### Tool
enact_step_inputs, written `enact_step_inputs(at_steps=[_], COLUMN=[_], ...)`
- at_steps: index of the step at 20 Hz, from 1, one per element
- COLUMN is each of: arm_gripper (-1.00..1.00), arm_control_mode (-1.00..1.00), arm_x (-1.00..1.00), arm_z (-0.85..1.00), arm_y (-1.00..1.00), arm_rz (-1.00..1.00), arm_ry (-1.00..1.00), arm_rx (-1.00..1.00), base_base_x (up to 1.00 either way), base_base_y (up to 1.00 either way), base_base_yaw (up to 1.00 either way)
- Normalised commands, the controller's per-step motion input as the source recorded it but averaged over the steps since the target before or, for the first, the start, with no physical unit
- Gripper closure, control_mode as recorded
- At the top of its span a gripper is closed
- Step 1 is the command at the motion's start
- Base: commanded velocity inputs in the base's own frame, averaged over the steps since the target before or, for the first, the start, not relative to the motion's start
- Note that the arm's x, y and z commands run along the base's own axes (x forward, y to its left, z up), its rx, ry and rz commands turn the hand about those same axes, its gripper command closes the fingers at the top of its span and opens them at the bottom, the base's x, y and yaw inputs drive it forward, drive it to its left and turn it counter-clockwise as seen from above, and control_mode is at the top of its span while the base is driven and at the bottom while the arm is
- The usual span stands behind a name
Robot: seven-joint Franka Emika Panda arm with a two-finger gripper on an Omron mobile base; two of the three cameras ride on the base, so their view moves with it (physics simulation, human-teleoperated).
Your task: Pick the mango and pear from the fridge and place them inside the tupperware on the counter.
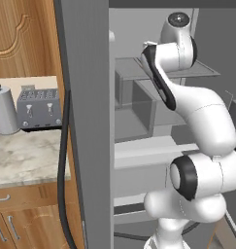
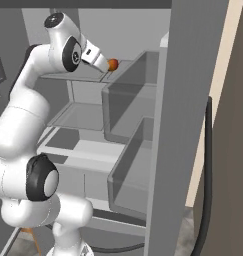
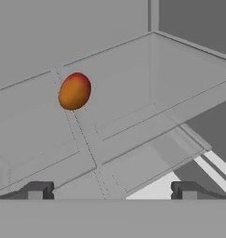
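Observation:
The orange-red mango (image 3: 75,90) lies on a grey upper shelf (image 3: 133,116) inside the open fridge (image 2: 130,30). In the right base view the mango (image 2: 113,64) sits just past my gripper (image 2: 106,68), which reaches onto that shelf. Seen from the hand, my gripper (image 3: 112,191) is open with nothing between its fingertips (image 3: 37,190), and the mango sits ahead and left of centre, still apart from them. The pear and the tupperware are out of view. The marbled counter (image 1: 22,155) runs left of the fridge.
The open fridge door (image 1: 88,121) stands between the counter and the shelves. Grey door bins (image 2: 133,100) hang to the right of my arm. A grey toaster (image 1: 39,108) and a pale canister (image 1: 5,111) stand on the counter, above wooden cabinets (image 1: 22,223).

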Motion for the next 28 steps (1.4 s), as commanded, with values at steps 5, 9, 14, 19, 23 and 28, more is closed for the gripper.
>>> enact_step_inputs(at_steps=[5, 9, 14, 19, 23, 28], arm_gripper=[-1.00, -1.00, -1.00, -1.00, -1.00, -1.00], arm_control_mode=[-1.00, -1.00, -1.00, -1.00, -1.00, -1.00], arm_x=[0.41, 0.40, 0.37, 0.38, 0.37, 0.39], arm_z=[-0.07, -0.02, -0.06, -0.11, -0.10, -0.06], arm_y=[0.00, 0.00, 0.00, 0.00, 0.00, 0.00], arm_rz=[0.00, 0.00, 0.00, 0.00, 0.00, 0.00], arm_ry=[0.00, 0.00, 0.00, 0.00, 0.00, 0.00], arm_rx=[0.00, 0.00, 0.00, 0.00, 0.00, 0.00], base_base_x=[0.00, 0.00, 0.00, 0.00, 0.00, 0.00], base_base_y=[0.00, 0.00, 0.00, 0.00, 0.00, 0.00], base_base_yaw=[0.00, 0.00, 0.00, 0.00, 0.00, 0.00])
